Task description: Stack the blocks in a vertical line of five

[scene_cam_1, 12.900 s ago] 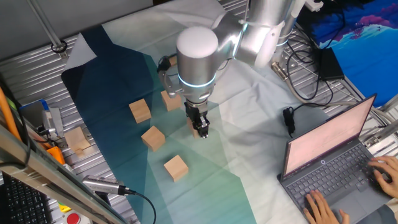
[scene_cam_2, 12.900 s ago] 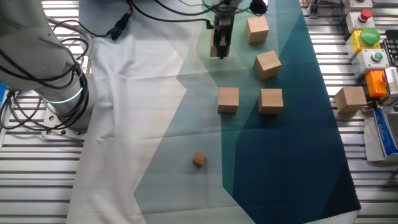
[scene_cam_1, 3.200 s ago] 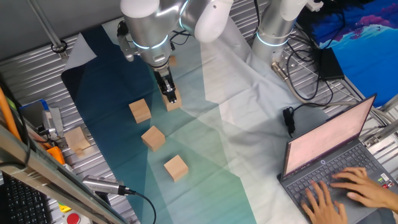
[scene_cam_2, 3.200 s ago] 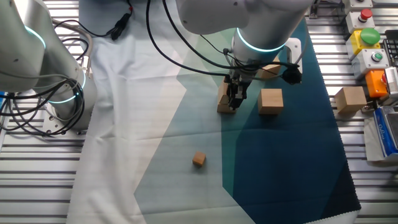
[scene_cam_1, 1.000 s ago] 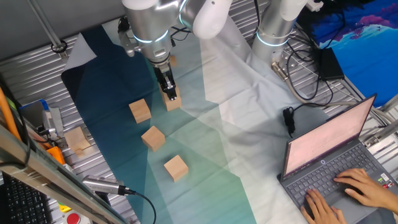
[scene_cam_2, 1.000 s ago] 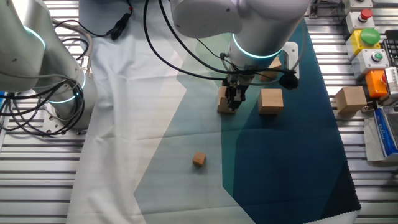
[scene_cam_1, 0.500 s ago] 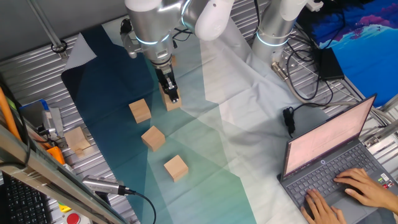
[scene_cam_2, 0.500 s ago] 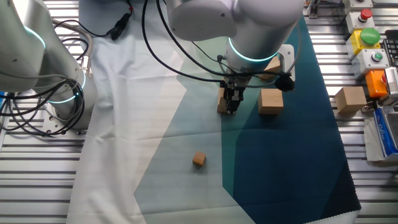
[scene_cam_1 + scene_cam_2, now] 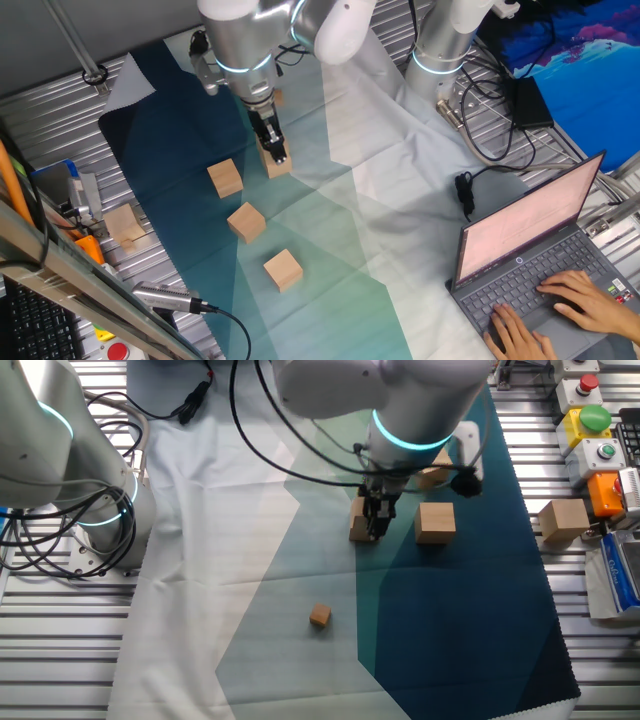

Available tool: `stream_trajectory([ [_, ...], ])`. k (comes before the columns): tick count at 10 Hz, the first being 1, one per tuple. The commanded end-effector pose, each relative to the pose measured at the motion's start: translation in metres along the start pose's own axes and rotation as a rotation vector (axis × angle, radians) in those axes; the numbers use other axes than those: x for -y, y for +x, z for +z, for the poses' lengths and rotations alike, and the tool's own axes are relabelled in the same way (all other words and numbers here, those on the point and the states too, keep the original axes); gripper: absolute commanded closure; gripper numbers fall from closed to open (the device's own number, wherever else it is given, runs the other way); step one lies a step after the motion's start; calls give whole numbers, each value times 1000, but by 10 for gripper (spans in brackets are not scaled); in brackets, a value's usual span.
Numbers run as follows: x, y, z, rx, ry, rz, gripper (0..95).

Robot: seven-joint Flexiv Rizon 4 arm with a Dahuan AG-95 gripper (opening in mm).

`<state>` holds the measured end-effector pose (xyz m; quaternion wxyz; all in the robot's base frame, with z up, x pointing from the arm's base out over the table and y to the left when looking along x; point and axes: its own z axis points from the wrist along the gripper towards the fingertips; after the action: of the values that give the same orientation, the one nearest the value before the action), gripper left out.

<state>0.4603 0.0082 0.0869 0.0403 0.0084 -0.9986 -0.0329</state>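
- Here the gripper [image 9: 275, 154] [image 9: 376, 526] reaches down over a stack of two blocks [image 9: 278, 161] [image 9: 361, 520] on the cloth [image 9: 340, 240]; its fingers straddle the upper cube, but whether they grasp it I cannot tell.
- Three other blocks [image 9: 247, 221] lie apart on the cloth (each single).

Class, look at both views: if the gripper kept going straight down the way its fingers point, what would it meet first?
Probably the block it already sits at; the gripper points down onto it, and the cloth lies under that. Exact contact is hard to judge.
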Motion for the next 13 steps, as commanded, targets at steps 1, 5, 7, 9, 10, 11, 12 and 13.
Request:
stream_trajectory([
  [1,0,-3,-5,-3,3,-12,190],
  [5,-4,-30,-19,-28,5,-28,190],
  [7,-7,-45,-22,-37,9,-31,190],
  [9,-10,-61,-16,-34,8,-35,190],
  [10,-12,-68,-10,-31,10,-37,190],
  [11,-13,-73,-6,-28,11,-38,190],
  [12,-15,-76,-5,-26,16,-38,190],
  [13,-17,-78,-5,-24,24,-50,190],
])
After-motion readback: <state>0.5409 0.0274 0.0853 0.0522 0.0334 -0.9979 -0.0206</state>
